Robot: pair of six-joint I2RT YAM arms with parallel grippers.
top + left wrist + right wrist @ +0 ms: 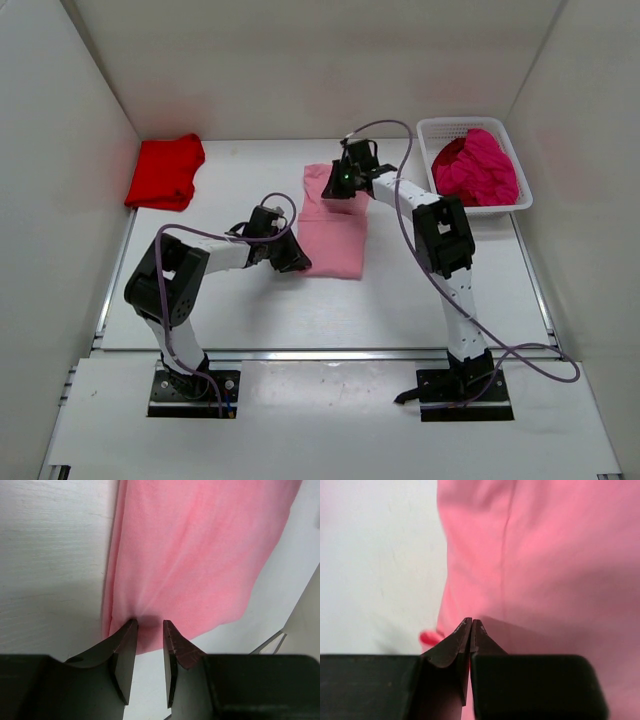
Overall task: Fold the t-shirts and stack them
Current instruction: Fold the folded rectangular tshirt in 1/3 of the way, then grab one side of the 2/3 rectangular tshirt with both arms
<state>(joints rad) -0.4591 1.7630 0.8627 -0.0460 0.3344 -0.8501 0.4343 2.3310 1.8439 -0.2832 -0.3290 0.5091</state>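
Evidently the light pink tee is being folded — right gripper pressed together over its far half, left gripper spread at the near corner, needing to pinch next.

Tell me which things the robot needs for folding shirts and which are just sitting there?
Needed: pink tee, red tee, magenta tees, left gripper, right gripper.
Just there: white basket holding the magenta tees, table.

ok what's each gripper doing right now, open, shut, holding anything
Left gripper: partly open, fingertips at the near edge of the light pink t-shirt, no grip yet.
Right gripper: shut; whether it pinches the pink cloth cannot be told.
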